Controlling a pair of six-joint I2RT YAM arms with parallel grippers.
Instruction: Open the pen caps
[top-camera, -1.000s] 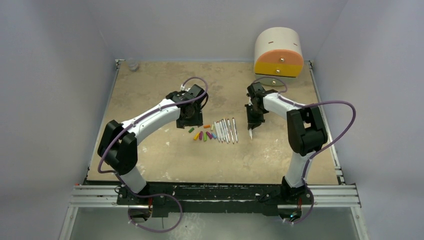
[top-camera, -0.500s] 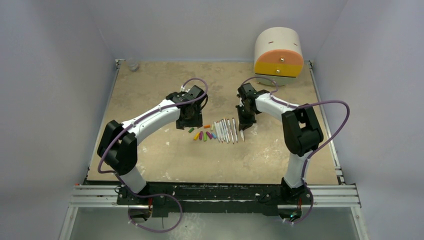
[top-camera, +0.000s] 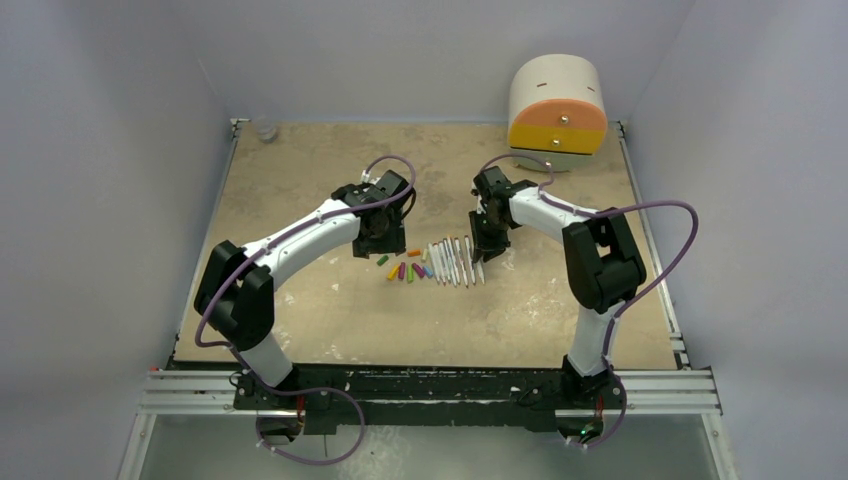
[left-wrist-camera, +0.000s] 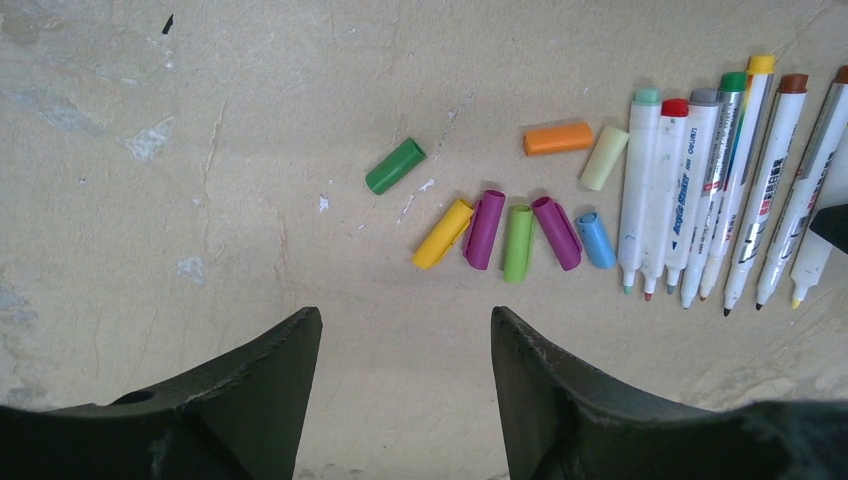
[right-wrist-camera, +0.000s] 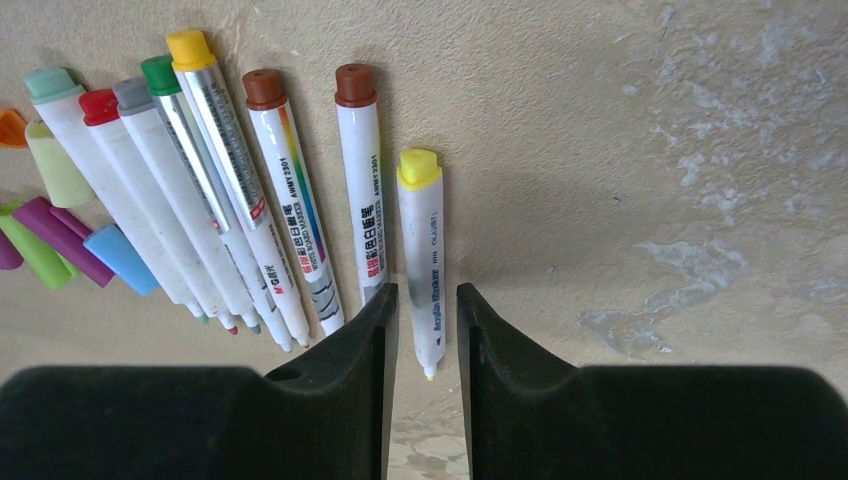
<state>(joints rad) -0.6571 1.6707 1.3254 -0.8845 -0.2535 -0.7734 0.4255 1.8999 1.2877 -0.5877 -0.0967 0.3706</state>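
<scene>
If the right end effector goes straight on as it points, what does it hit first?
Probably the yellow-ended pen lying between its jaws, then the table; depth is unclear.

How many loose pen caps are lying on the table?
8 caps: dark green alone on the left; orange and pale green by the pens; yellow, purple, lime, purple, blue in a row.

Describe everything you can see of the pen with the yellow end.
The yellow-ended pen has a white, plastic-looking barrel with print, a yellow butt and a bare yellowish tip. It lies flat on the table, last in the row, beside a brown-ended pen. The right gripper straddles its tip end, jaws slightly parted.
</scene>
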